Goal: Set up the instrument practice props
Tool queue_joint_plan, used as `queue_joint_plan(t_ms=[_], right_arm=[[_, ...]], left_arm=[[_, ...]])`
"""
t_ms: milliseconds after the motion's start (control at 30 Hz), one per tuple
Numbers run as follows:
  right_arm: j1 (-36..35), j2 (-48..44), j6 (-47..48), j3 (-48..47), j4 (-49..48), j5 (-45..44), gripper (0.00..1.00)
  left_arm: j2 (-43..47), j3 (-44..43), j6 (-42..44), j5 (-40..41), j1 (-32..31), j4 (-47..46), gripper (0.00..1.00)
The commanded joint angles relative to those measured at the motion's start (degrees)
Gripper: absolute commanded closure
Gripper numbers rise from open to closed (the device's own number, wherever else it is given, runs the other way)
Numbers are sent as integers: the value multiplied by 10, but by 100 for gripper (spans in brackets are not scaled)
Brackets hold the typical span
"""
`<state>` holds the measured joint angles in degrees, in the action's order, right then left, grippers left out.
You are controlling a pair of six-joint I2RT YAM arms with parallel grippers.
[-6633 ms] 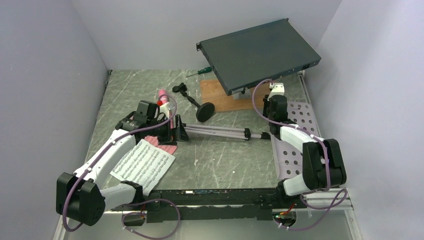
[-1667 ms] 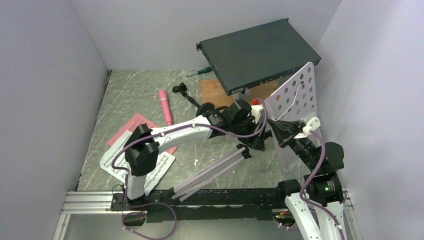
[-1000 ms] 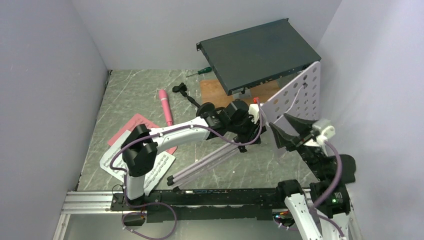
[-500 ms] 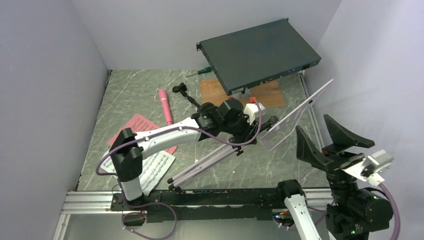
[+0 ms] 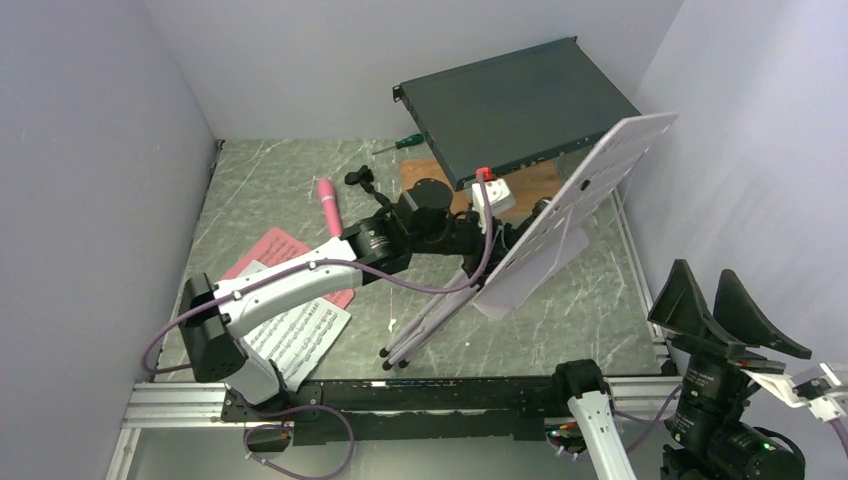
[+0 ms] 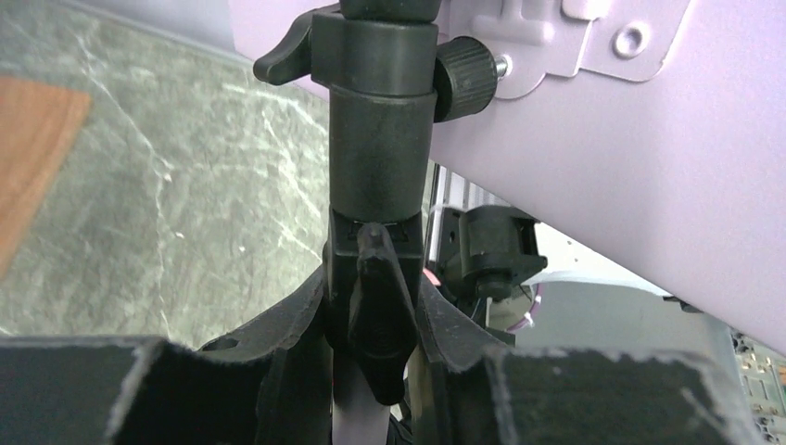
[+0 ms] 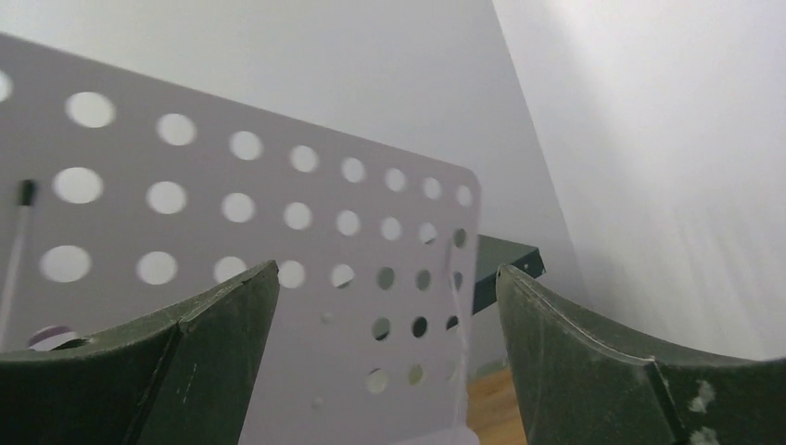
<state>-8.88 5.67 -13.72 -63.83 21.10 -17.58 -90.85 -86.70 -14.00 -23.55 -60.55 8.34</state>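
Desk [image 5: 592, 195]: tilted atop tripod [image 5: 432, 318]. Left gripper [image 6: 371, 315]: clamped on tripod below desk. Right gripper [image 5: 703, 278]: jaws apart, clear of desk.

We count one desk [image 5: 590, 200], one tripod [image 5: 428, 322], one microphone [image 5: 328, 205] and one mic stand [image 5: 366, 183]. We see two sheets: a white sheet [image 5: 300, 335] and a pink sheet [image 5: 272, 249]. We also count one box [image 5: 515, 105], one screwdriver [image 5: 398, 143], one board [image 5: 537, 183], and two arms: left arm [image 5: 290, 285], right arm [image 5: 730, 425].
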Motion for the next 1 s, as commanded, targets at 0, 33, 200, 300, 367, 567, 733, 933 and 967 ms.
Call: queue_joint_plan(t_ms=[0, 33, 200, 300, 367, 567, 733, 933, 967], right_arm=[[-2, 13, -8, -17, 18, -16, 9], [-2, 16, -4, -16, 23, -5, 6], [-3, 30, 24, 7, 48, 144, 6], [-2, 28, 22, 53, 39, 258, 11], [-2, 26, 5, 96, 20, 311, 14], [-3, 37, -48, 181, -34, 406, 17], [-2, 65, -83, 213, -62, 457, 19], [-1, 76, -190, 245, -122, 486, 20], [-2, 74, -209, 249, -132, 487, 20]], left_arm=[[107, 12, -8, -4, 17, -242, 100], [115, 25, -12, 0, 23, -262, 100], [148, 94, -23, 16, 42, -377, 100], [156, 113, -29, 21, 47, -420, 100], [160, 125, -34, 28, 49, -445, 100], [152, 128, -76, 5, 56, -503, 100], [140, 120, -108, -27, 56, -538, 100], [117, 101, -132, -36, 58, -571, 100], [112, 97, -135, -37, 58, -575, 100]])
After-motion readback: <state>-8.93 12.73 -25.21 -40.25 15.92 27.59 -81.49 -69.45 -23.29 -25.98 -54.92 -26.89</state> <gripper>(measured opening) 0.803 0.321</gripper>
